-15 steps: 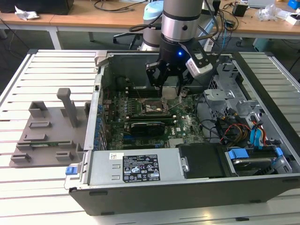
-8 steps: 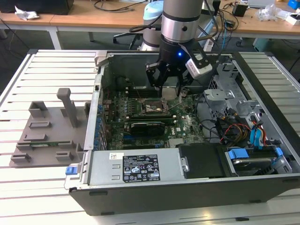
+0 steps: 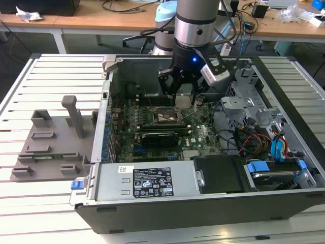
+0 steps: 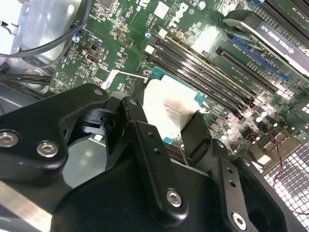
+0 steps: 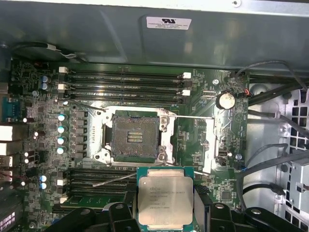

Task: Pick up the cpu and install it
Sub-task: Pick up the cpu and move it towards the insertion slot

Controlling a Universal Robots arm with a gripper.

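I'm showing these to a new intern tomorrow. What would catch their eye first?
The open computer case lies on a slatted table, and the robot arm reaches into it in the exterior view. Its claw grips the cpu by its edges, close to the empty socket on the green motherboard but not yet in it. A grey fixture sits beside the case on the exterior view's left.
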